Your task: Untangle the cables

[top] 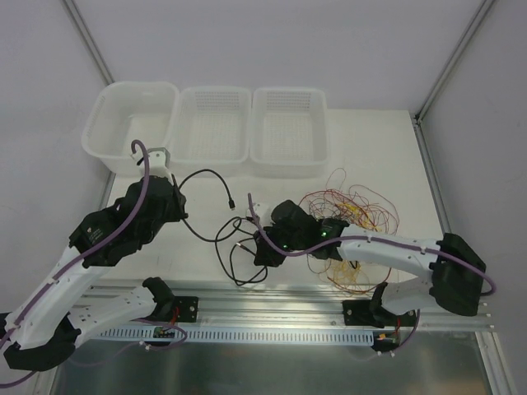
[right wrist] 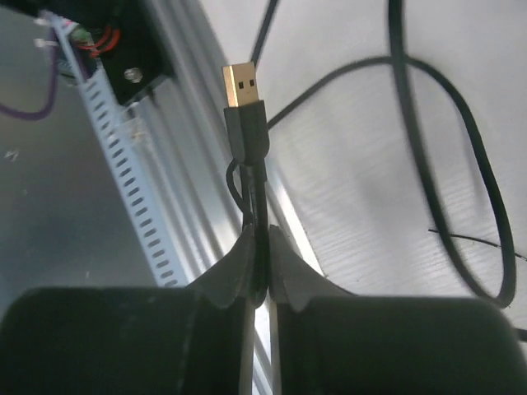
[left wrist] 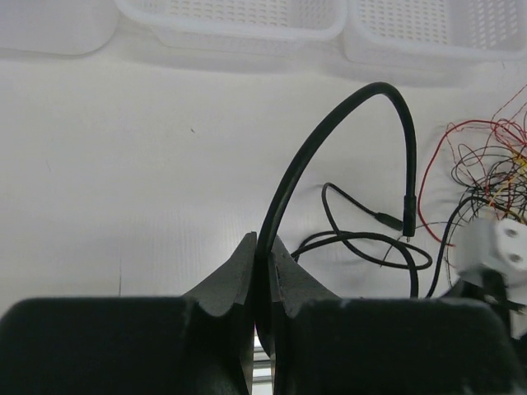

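free table behind wire tangle, black cable loops at centre, baskets along back

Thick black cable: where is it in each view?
Top external: thick black cable arcs from left gripper, loops at centre.
Left wrist: cable at centre, rising from between shut fingers.
Right wrist: cable at centre, clamped by right gripper under gold USB plug.
Shared: white table.

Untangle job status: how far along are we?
Done: little; the black cable lies left of the wire tangle. In hand: left gripper shut on it, right gripper shut on black cable just below a USB plug. Left: the red, yellow and black wires in that tangle are all one knot.
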Tool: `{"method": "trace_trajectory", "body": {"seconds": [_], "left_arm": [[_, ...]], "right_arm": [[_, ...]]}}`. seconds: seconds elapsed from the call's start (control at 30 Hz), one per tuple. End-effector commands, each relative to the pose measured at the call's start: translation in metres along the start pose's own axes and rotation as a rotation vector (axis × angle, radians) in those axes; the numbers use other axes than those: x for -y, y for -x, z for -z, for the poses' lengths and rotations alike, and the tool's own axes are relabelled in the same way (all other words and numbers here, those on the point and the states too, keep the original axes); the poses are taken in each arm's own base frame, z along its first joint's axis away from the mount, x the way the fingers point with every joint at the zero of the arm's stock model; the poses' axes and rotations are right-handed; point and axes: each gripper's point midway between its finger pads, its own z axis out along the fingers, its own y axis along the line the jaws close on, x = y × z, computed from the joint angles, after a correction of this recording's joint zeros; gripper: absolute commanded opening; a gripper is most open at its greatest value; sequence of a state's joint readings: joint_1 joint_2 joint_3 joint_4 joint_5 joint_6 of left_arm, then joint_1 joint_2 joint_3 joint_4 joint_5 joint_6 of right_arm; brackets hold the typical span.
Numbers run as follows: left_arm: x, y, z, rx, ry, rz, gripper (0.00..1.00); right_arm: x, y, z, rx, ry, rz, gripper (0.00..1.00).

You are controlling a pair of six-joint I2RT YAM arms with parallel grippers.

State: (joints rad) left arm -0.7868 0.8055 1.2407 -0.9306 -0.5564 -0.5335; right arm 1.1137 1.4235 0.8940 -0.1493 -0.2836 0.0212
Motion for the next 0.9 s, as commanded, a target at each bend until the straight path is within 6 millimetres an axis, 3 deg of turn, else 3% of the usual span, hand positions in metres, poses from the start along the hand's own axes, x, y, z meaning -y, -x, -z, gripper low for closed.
{"method": "trace_trajectory", "body": {"seconds": [0.0, 0.1, 0.13, 0.2, 0.23, 0.27, 0.33, 0.5, 0.53, 0.57, 0.63, 0.67, 0.73, 0.77, 0.83, 0.87], "left_arm": [[-0.004, -0.005, -0.006, 0.004, 0.036, 0.008, 0.00], [-0.007, -0.010, -0.010, -0.001, 0.060, 0.008, 0.00], [-0.008, -0.010, -0.010, 0.001, 0.063, 0.009, 0.00], [-0.010, -0.011, -0.011, 0.004, 0.071, 0.014, 0.00], [-0.011, -0.010, -0.010, 0.006, 0.074, 0.015, 0.00], [-0.011, -0.009, -0.009, 0.011, 0.072, 0.022, 0.00], [-0.013, -0.007, -0.008, 0.021, 0.078, 0.033, 0.00], [-0.009, 0.012, 0.003, 0.063, 0.051, 0.045, 0.00], [-0.006, 0.018, 0.006, 0.069, 0.034, 0.045, 0.00], [-0.001, 0.032, 0.012, 0.092, 0.014, 0.054, 0.00], [0.006, 0.047, 0.020, 0.109, -0.023, 0.029, 0.00], [0.013, 0.066, 0.028, 0.138, -0.050, 0.030, 0.00], [0.021, 0.084, 0.037, 0.163, -0.086, -0.014, 0.00], [0.030, 0.104, 0.047, 0.193, -0.124, -0.008, 0.00], [0.036, 0.122, 0.056, 0.223, -0.156, -0.044, 0.00], [0.041, 0.141, 0.066, 0.261, -0.175, -0.036, 0.00]], "right_arm": [[-0.046, 0.033, 0.049, 0.184, 0.180, 0.159, 0.01], [-0.036, 0.036, 0.065, 0.274, 0.108, 0.164, 0.01], [-0.028, 0.045, 0.080, 0.346, 0.044, 0.147, 0.00], [-0.008, 0.035, 0.086, 0.359, -0.056, 0.097, 0.01], [0.005, 0.040, 0.099, 0.423, -0.143, 0.030, 0.01], [0.024, 0.025, 0.097, 0.413, -0.222, -0.022, 0.01], [0.052, 0.014, 0.107, 0.464, -0.361, -0.111, 0.01], [0.108, -0.055, 0.120, 0.467, -0.630, -0.439, 0.03], [0.114, -0.062, 0.122, 0.463, -0.663, -0.461, 0.07], [0.118, -0.074, 0.123, 0.428, -0.689, -0.476, 0.23], [0.116, -0.080, 0.121, 0.407, -0.681, -0.487, 0.39], [0.115, -0.079, 0.122, 0.407, -0.676, -0.482, 0.53], [0.111, -0.070, 0.126, 0.415, -0.661, -0.448, 0.64], [0.110, -0.068, 0.128, 0.408, -0.663, -0.431, 0.68], [0.109, -0.062, 0.131, 0.390, -0.674, -0.392, 0.71], [0.106, -0.055, 0.136, 0.391, -0.677, -0.385, 0.72]]}}
